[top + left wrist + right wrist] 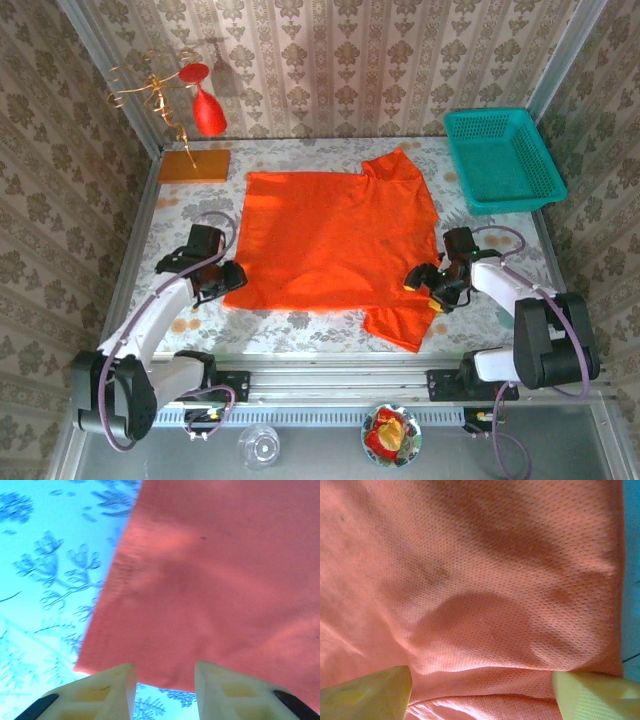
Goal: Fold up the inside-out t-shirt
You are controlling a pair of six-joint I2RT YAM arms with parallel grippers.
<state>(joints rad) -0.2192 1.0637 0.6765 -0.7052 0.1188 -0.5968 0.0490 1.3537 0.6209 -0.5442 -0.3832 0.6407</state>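
The inside-out t-shirt [335,240] lies spread flat on the flowered table, bright orange-red, with one sleeve toward the back right and one toward the front right. My left gripper [226,280] sits at its front-left corner. In the left wrist view the left gripper [165,672] is open, and the t-shirt [215,580] hem ends right at the pale fingertips [117,680], with table showing between them. My right gripper [425,292] rests on the shirt's right side near the front sleeve. In the right wrist view the right gripper [482,680] stands wide open over a raised fold of the t-shirt [480,580].
A teal basket [500,155] stands at the back right. At the back left are a red wine glass [208,110] on a wire stand and an orange-brown board [194,165]. A small bowl [392,435] and a clear glass [260,445] sit below the arm rail.
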